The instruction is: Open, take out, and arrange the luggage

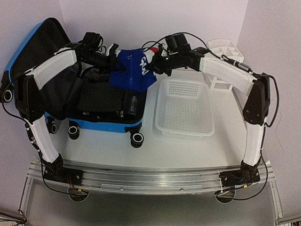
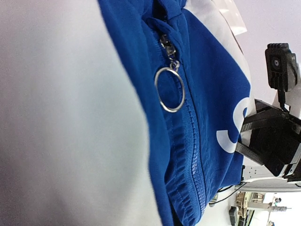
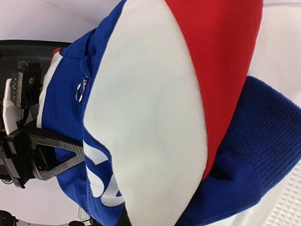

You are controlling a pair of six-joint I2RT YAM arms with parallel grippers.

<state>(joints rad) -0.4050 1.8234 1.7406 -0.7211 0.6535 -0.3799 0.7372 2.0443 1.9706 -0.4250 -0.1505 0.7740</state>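
Jacket (image 1: 134, 70) held high and spread wide, left jaws and right jaws each pinched shut on a side of it, over the right end of the open luggage (image 1: 108, 125) at bench (image 1: 141, 155) left, seemingly for a tidy drop toward the basket (image 1: 184, 106) just beside.

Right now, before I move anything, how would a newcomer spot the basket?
Find the open blue suitcase at the left of the table. Just right of it sits the basket, a shallow white plastic tray. Its holed floor and single open space set it apart from the white divided organizer in the far corner.
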